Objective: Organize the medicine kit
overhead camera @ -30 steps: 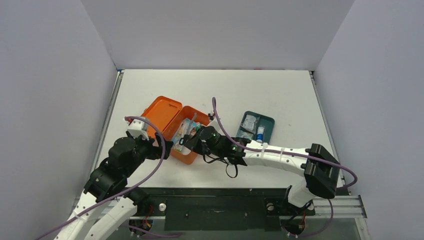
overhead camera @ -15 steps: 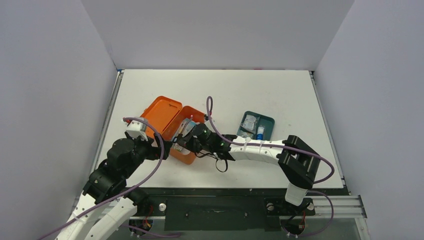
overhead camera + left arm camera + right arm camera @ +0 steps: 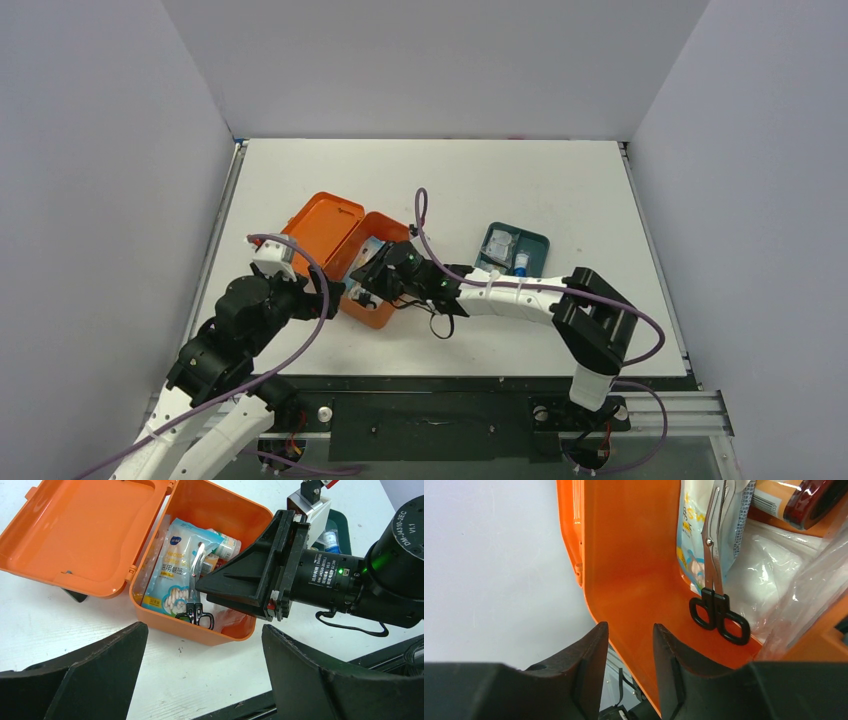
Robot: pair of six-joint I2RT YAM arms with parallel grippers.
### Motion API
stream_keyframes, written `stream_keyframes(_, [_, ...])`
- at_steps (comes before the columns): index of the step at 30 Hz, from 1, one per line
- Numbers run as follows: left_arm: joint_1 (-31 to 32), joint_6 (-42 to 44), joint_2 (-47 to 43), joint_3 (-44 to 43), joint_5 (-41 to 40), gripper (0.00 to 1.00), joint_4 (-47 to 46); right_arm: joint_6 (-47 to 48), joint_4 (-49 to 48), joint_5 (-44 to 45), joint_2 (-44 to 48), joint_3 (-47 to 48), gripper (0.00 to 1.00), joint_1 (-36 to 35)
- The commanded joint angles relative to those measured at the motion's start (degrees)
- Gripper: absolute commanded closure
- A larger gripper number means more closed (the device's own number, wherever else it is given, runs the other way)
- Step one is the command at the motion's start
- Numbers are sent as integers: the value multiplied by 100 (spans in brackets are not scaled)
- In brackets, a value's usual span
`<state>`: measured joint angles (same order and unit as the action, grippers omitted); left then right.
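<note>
Left of centre in the top view, the medicine kit [image 3: 322, 226] lies open on the white table [image 3: 520, 180], its lid folded back flat toward the upper left. The right arm's black wrist covers much of the box's interior there. From the left wrist, that same black body blocks the right half of the box. Still visible are a pale blue printed packet [image 3: 175, 565], a small bottle [image 3: 227, 545] half tucked behind it, and the scissors [image 3: 712, 565] resting on the packet, black loops toward the near wall. The right wrist view crops the box to one wall and a corner. A dark red round object is cut off at its upper right edge, and a crumpled clear plastic bag [image 3: 769, 575] blurs what sits beneath it. The right gripper [image 3: 630, 635] hangs over the box's interior, its fingers a narrow gap apart with nothing between them. The left gripper [image 3: 202, 630] is spread wide and empty, high above the box's left end. The teal tray [image 3: 538, 250] sits to the right, apart from the box, its small contents hard to make out. Since a second ago, the right arm's elbow has swung leftward and its wrist has slid further over the box. The left arm, kit and tray lie as before.
</note>
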<state>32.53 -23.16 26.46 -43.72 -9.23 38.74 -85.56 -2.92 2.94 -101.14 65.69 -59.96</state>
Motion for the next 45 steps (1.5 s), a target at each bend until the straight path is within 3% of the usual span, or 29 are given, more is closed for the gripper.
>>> stream_keyframes(1, [-10, -5, 56, -17, -87, 17, -198, 304, 61, 100, 378, 272, 65, 59])
stream_keyframes(12, [-27, -5, 161, -29, -87, 17, -180, 1702, 1076, 231, 984, 656, 65, 483])
stream_keyframes(23, [-19, -160, 366, -161, -152, 14, -42, 4064, 2731, -2, 831, 1804, 61, 970])
stream_keyframes(34, [-28, -1318, 975, -276, -287, 15, 466, 5806, 4116, 674, 1119, 2095, 59, 1563])
stream_keyframes(39, [-36, -1675, 1231, -143, -181, 15, 409, 5735, 4543, 1282, 1370, 1756, 59, 2049])
stream_keyframes(45, [-41, -1901, 1499, 106, -1, 16, 249, 5337, 4613, 1146, 1712, 1011, 59, 2954])
